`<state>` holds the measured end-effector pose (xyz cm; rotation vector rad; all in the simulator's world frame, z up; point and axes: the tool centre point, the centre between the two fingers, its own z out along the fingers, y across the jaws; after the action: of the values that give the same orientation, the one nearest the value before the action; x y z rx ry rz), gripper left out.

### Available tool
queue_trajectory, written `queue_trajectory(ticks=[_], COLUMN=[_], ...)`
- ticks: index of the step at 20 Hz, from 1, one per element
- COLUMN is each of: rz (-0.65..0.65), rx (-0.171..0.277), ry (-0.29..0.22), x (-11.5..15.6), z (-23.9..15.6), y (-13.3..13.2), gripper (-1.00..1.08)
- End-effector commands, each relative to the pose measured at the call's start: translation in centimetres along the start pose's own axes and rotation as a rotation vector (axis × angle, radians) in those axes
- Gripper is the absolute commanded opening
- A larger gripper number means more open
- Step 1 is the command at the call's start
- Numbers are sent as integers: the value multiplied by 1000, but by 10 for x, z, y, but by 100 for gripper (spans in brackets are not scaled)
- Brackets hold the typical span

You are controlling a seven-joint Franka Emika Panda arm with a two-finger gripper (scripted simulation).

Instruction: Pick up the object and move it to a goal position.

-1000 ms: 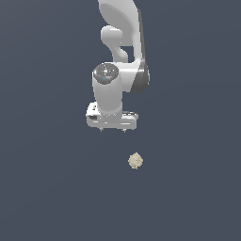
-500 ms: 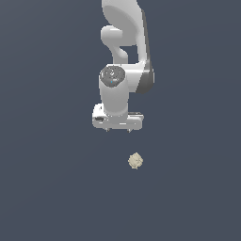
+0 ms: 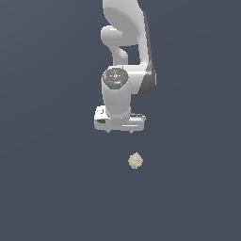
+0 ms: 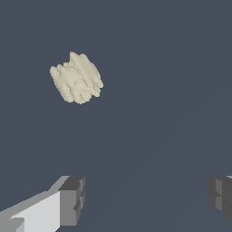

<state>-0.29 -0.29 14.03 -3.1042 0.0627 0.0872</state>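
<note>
Nothing is yet being held: the gripper is being kept spread wide and empty above the dark floor, while the object is lying free just toward the exterior view's right, so grasping and carrying are being left undone.

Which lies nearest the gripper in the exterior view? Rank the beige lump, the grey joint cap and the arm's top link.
1. The beige lump, just below the open gripper, toward the exterior view's right.
2. The grey joint cap, above the gripper.
3. The top link, highest up.
</note>
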Motion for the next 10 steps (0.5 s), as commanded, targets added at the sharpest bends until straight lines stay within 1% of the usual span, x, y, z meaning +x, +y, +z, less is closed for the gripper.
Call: queue_trajectory(ticks=[1, 5, 10], rz=[-31, -105, -235], rx=[-3, -12, -25], ry=[2, 8, 19], x=[6, 20, 44], z=[2, 7, 17], y=[-4, -14, -32], gripper=[100, 100, 100])
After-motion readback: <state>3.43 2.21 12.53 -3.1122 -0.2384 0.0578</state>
